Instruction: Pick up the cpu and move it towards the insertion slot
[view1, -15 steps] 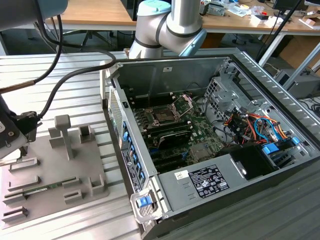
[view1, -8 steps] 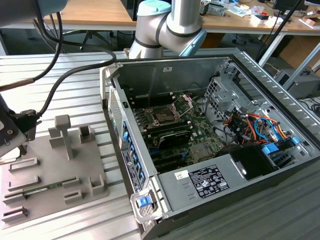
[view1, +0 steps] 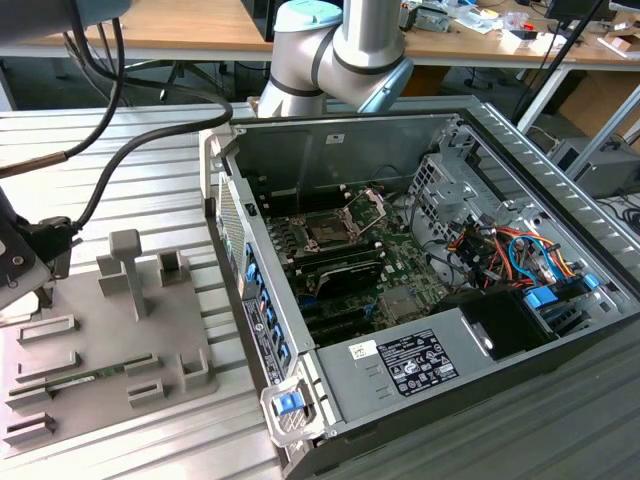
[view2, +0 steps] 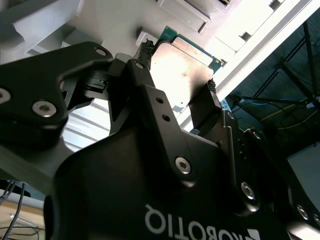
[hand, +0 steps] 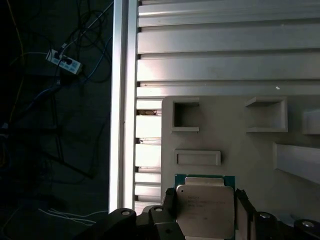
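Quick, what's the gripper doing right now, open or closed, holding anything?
Gripper: jaws closed on the flat square silvery-topped cpu with green rim.

The cpu (hand: 205, 212), silvery face toward the camera, sat clasped at two opposite edges by the black claw (hand: 204, 200), over a grey tray (hand: 240, 145) with square recesses on the ribbed metal surface (hand: 225, 50).

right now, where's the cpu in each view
Second wrist view: cpu between the fingertips of the gripper, grey tray behind it.
First wrist view: cpu in the gripper, against the grey tray.
Exterior view: the grey tray, the shared landmark, lies at the exterior view's left.
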